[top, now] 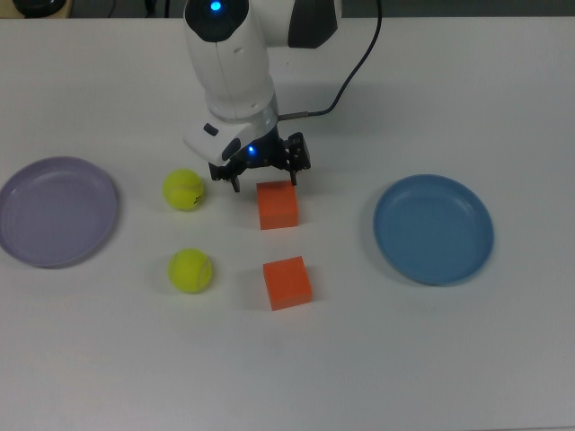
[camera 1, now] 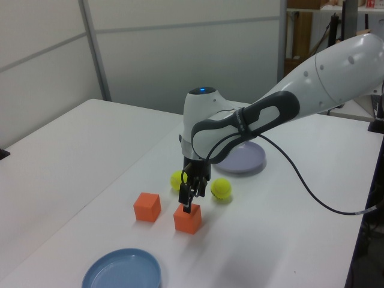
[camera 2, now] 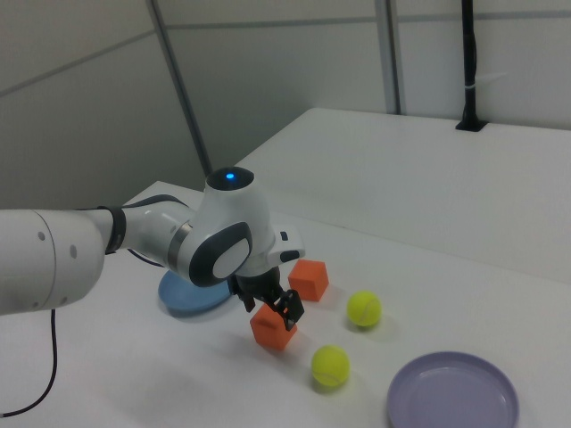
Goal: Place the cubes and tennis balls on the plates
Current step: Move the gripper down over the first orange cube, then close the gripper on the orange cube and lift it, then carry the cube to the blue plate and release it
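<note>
The matte orange cube (top: 278, 205) waits under your black two-finger gripper (top: 263, 179); its fingers seem spread wide, holding nothing, ready to straddle it.

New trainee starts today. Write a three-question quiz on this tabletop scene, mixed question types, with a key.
1. True or false: both plates, the lavender plate and the blue plate, hold nothing.
2. In the top view, which cube is the gripper closest to?
A. the upper cube
B. the lower cube
3. Fill in: the two tennis balls, and, lie between the cubes and the ____ plate.

Key: 1 true. 2 A. 3 lavender.
</note>
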